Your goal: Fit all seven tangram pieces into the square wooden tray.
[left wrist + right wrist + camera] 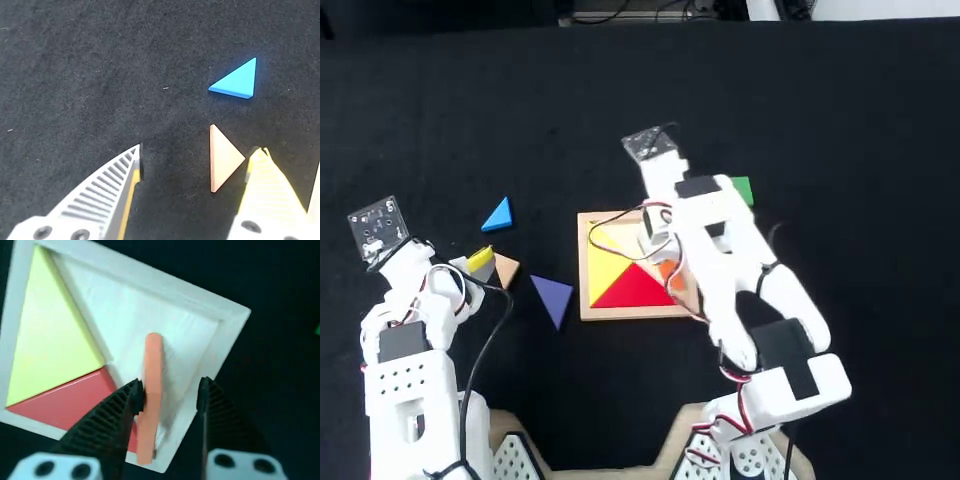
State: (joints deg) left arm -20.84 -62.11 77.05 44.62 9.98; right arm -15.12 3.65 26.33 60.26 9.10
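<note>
Evidently the right gripper hangs over the bare half of the tray, fingers parted, the orange piece tipped on edge against one, probably to fall flat beside the yellow triangle and red triangle. Left of the tray, the left gripper gapes astride the tan triangle.

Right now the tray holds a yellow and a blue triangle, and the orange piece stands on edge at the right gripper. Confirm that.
Wrong on one colour: the tray holds a yellow triangle and a red triangle, not a blue one. The right wrist view shows it, with the orange piece on edge at the right gripper.
</note>
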